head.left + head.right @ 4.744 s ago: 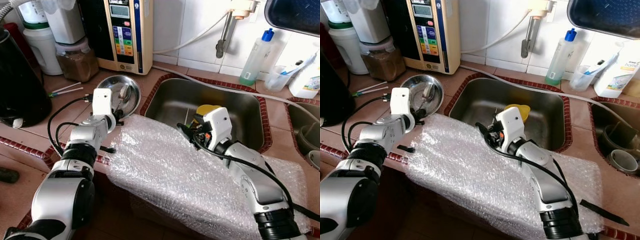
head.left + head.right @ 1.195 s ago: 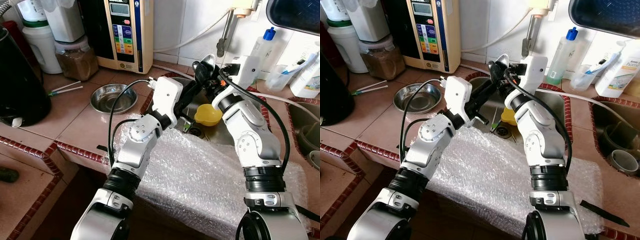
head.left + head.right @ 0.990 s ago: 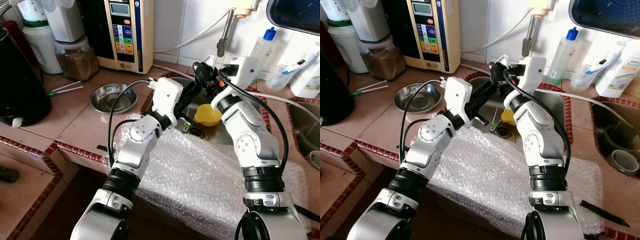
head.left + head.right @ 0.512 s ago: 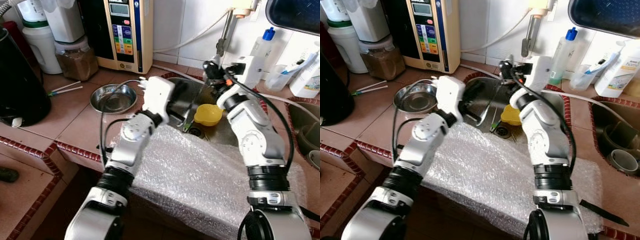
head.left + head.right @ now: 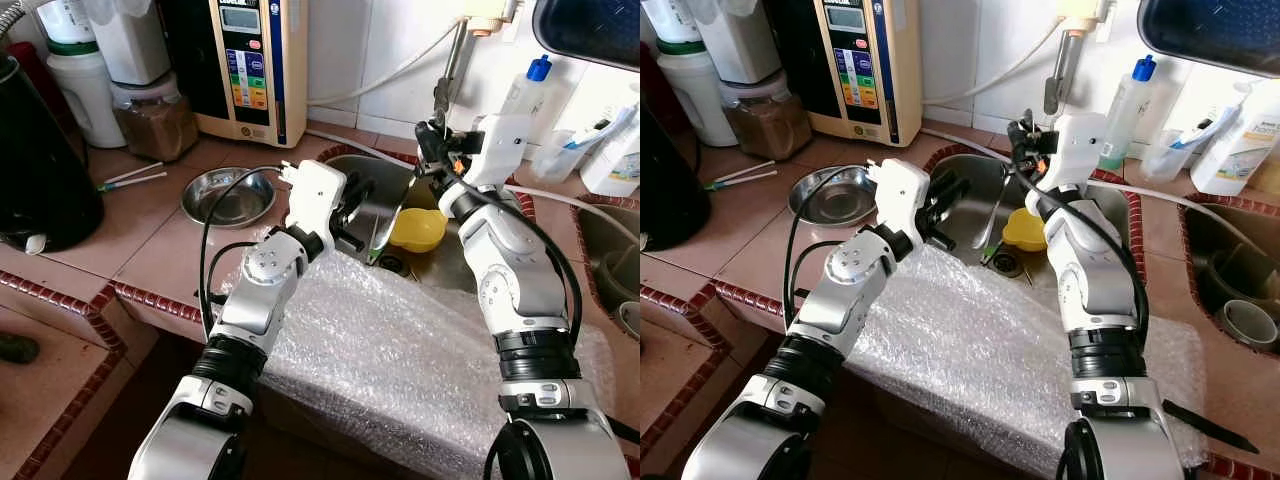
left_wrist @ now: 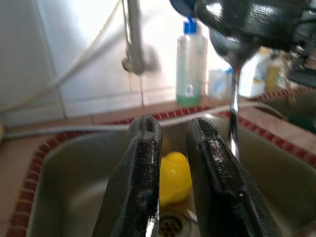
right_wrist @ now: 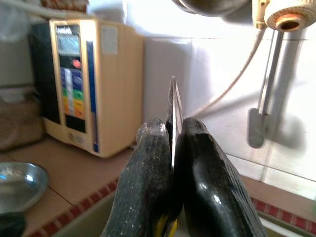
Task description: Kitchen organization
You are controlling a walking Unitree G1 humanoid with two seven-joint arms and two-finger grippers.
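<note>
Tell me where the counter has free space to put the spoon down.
Bare tile lies in front of the steel bowl, toward the counter edge, beside the bubble wrap. The sink is crowded: yellow cup, both grippers, left and right.

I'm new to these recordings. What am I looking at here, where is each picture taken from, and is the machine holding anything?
This is a humanoid robot with two silver arms at a kitchen counter. Two pictures come from cameras in its head, looking down. The other two come from cameras on its wrists, looking along each claw's black fingers.

The right claw is raised near the wall tap and is shut on a metal spoon. The left claw is over the sink, fingers slightly apart and empty.

A yellow cup lies in the sink. A steel bowl stands on the tiled counter, and bubble wrap covers the counter's front edge.
</note>
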